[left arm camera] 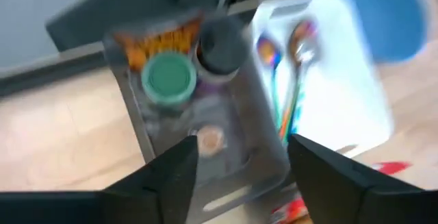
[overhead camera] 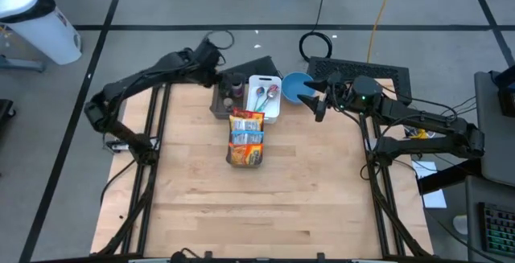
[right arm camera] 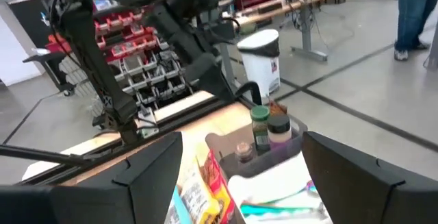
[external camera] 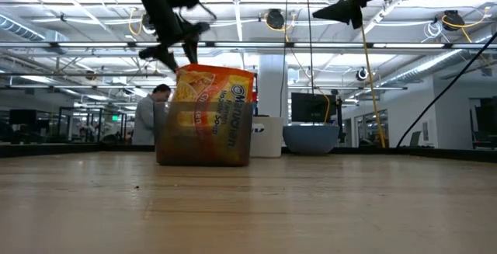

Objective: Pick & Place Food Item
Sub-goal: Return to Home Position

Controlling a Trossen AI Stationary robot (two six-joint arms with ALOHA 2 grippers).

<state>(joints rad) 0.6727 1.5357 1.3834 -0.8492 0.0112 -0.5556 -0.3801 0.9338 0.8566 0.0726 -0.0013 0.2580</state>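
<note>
The spice bottles (right arm camera: 260, 131) stand upright in the far black bin (overhead camera: 219, 102). The noodle pack (overhead camera: 246, 138) fills the near black bin (external camera: 167, 141) and the spoons (overhead camera: 264, 96) lie in the white bin (overhead camera: 272, 117), so I judge the sorting is finished. My left gripper (left arm camera: 239, 157) hangs above the bottles, spread and empty, arm bent. My right gripper (right arm camera: 243, 145), also spread and empty, hovers beside the blue bowl (overhead camera: 294, 86).

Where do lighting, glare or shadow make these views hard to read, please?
Low view: bright ceiling lights behind turn the left pincer and right pincer into silhouettes. Left wrist view: the white bin glares, nearly washing out its floor around the spoons. High view: even light, only soft shadows on the table.
</note>
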